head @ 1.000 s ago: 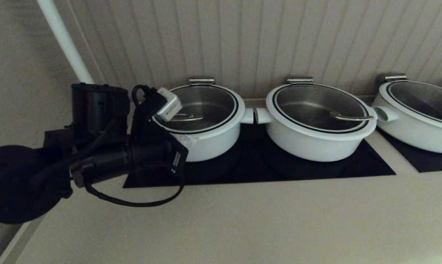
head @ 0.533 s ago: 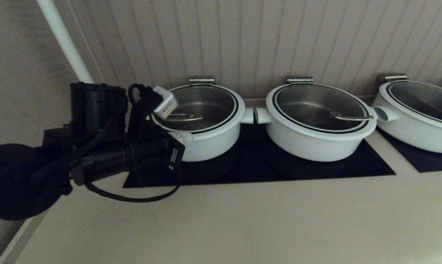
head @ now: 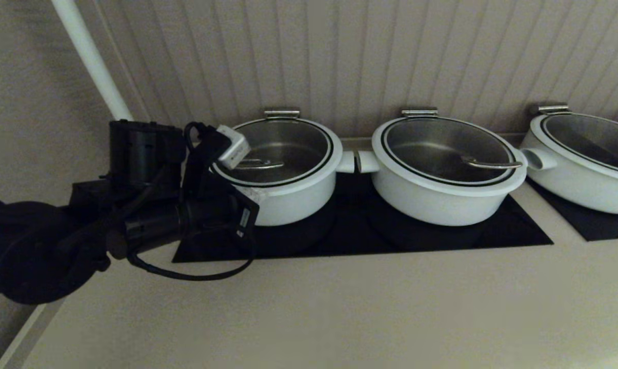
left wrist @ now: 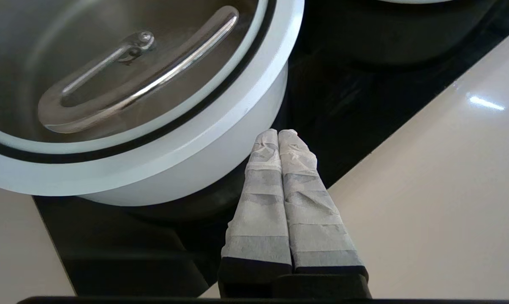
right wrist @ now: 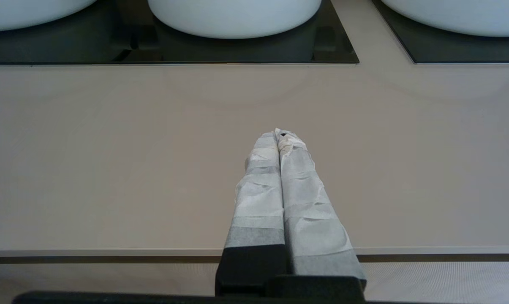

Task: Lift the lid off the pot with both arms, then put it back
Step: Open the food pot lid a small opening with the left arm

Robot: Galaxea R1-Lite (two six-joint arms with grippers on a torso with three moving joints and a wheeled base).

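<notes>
The pot [head: 293, 202] is the leftmost, deep and straight-sided, standing on the black cooktop. Its glass lid [head: 288, 143] sits on it, with the wire handle [head: 260, 165] lying across the near side. My left gripper [head: 253, 193] is shut with nothing in it. Its taped fingertips are close beside the pot's front-left wall [left wrist: 195, 169], below the rim, with the lid's handle [left wrist: 153, 80] above them. In the left wrist view the left gripper [left wrist: 278, 134] hangs over the cooktop's edge. My right gripper [right wrist: 278, 134] is shut and empty, low over the bare counter near its front edge, out of the head view.
Two wider, shallower lidded pots [head: 442, 197] [head: 575, 187] stand to the right, the middle one's side handle almost touching the pot's. Black cooktop panels [head: 467, 233] [head: 606, 228] lie under them. The panelled wall is right behind, and a white pipe [head: 91, 61] runs at the left. The beige counter [head: 339, 318] lies in front.
The left arm has shifted slightly, its upper links moving a little to the right, while the gripper stays by the pot's wall. Pots and lids have not moved.
</notes>
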